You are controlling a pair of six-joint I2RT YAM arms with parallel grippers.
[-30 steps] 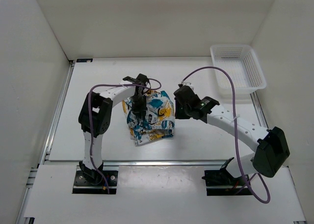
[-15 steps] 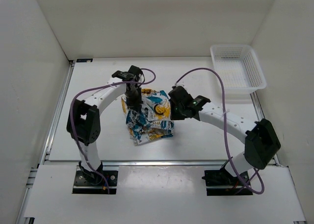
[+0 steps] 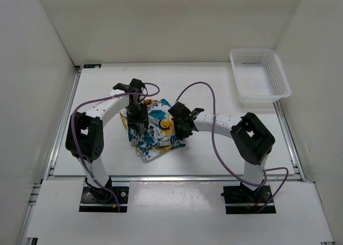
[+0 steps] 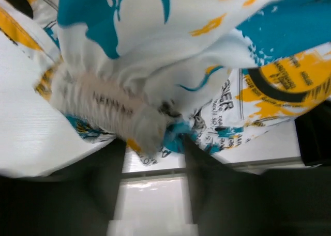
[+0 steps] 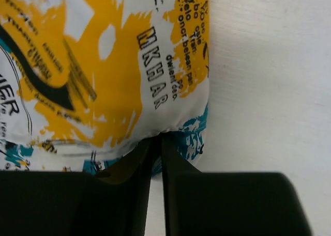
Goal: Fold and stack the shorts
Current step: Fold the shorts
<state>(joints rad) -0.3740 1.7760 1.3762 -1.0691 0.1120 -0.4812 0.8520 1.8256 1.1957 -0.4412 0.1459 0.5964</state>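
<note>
The shorts (image 3: 154,128) lie bunched on the white table (image 3: 225,148), white with yellow, teal and black print. My left gripper (image 3: 138,127) hangs over their left part. In the left wrist view its jaws stand apart, the gripper (image 4: 153,143) open, with the ribbed waistband (image 4: 106,107) drooping just at the fingertips. My right gripper (image 3: 180,131) is at the shorts' right edge. The right wrist view shows it (image 5: 156,139) shut on the hem of the shorts (image 5: 119,65), a thin fold pinched between the dark fingers (image 5: 178,163).
A white mesh basket (image 3: 260,79) stands at the back right corner. White walls enclose the table on three sides. A metal rail (image 3: 64,116) runs along the left edge. Purple cables loop over both arms.
My left gripper has opened and slid left and nearer. The right arm has swung left to the shorts' right edge and closed on the hem. The shorts have shifted slightly left.
</note>
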